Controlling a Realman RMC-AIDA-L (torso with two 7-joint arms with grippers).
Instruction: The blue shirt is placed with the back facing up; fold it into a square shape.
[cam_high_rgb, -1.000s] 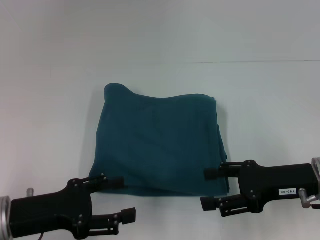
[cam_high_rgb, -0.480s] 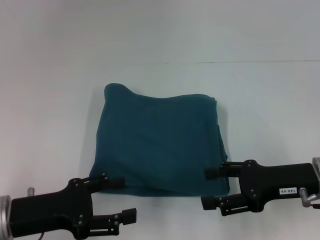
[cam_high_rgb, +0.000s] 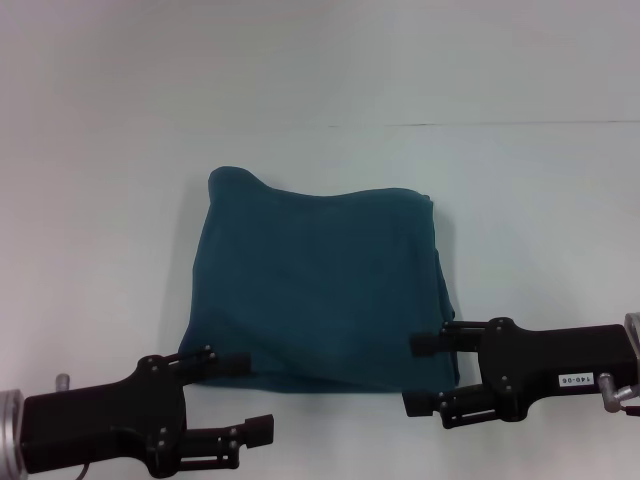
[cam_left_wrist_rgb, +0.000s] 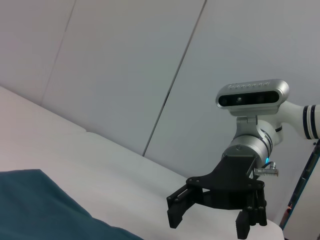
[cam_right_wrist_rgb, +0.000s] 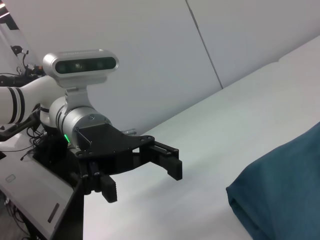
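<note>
The blue shirt (cam_high_rgb: 320, 285) lies folded into a rough square on the middle of the white table (cam_high_rgb: 530, 210). My left gripper (cam_high_rgb: 245, 395) is open and empty, just off the shirt's near left corner. My right gripper (cam_high_rgb: 416, 374) is open and empty, at the shirt's near right corner and over its edge. The left wrist view shows a corner of the shirt (cam_left_wrist_rgb: 40, 210) and the right gripper (cam_left_wrist_rgb: 210, 220) open beyond it. The right wrist view shows the shirt's folded edge (cam_right_wrist_rgb: 285, 190) and the left gripper (cam_right_wrist_rgb: 140, 177) open.
A thin seam (cam_high_rgb: 480, 124) runs across the table behind the shirt. A pale wall (cam_left_wrist_rgb: 125, 60) stands behind the table. A stand with cables (cam_right_wrist_rgb: 30, 200) shows beside the table in the right wrist view.
</note>
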